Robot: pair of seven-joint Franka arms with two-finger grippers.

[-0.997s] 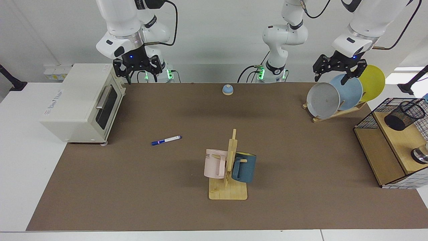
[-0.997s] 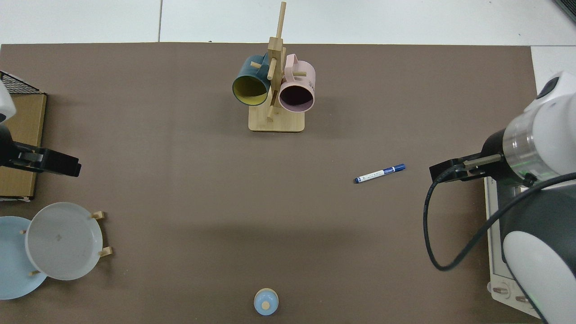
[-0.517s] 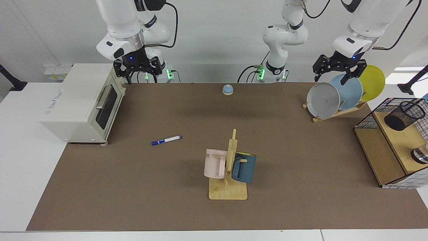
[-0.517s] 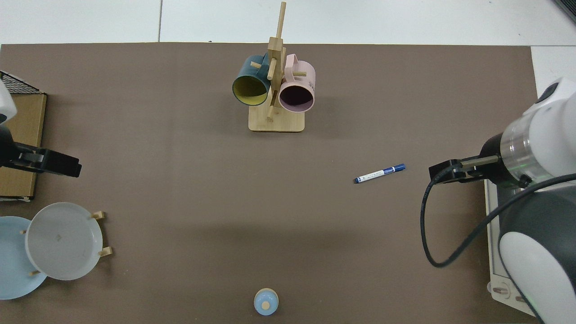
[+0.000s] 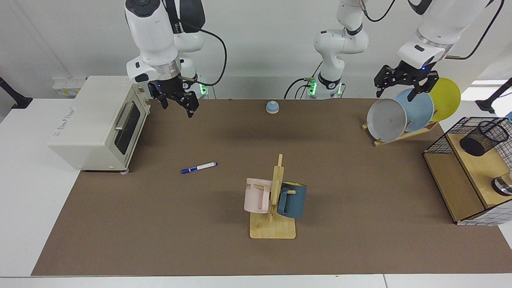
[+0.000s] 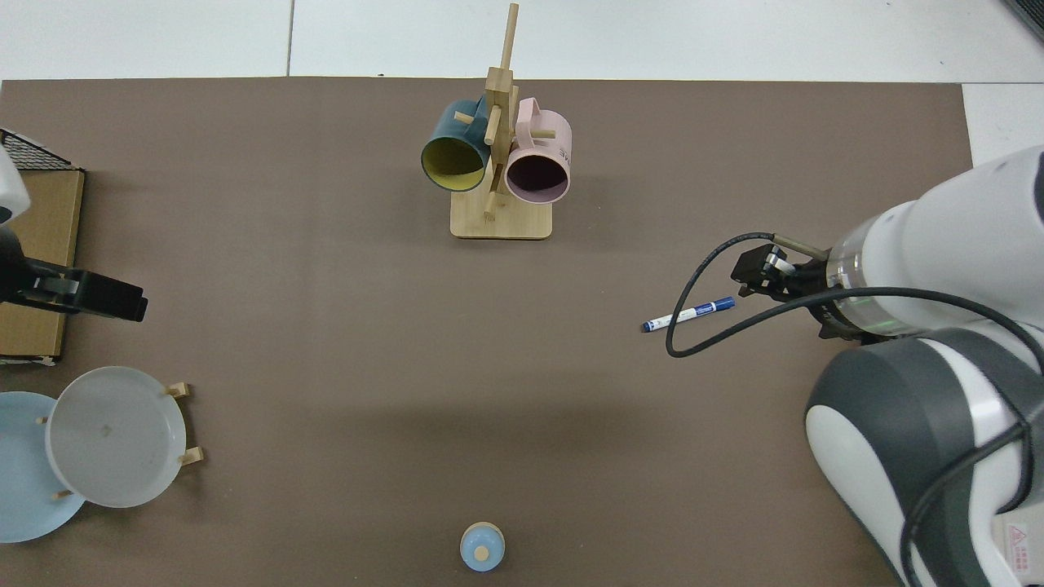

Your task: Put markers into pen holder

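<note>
right gripper tilted, fingers spread, above marker

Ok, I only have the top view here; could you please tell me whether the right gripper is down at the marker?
Observer: No, the right gripper hangs open, high above the marker.
Operator: Thanks, and where is the pen holder?
Observer: The pen holder stands on the wooden shelf inside the wire basket, at the left arm's end.
Operator: And the left gripper?
Observer: The left gripper waits open above the plates.
</note>
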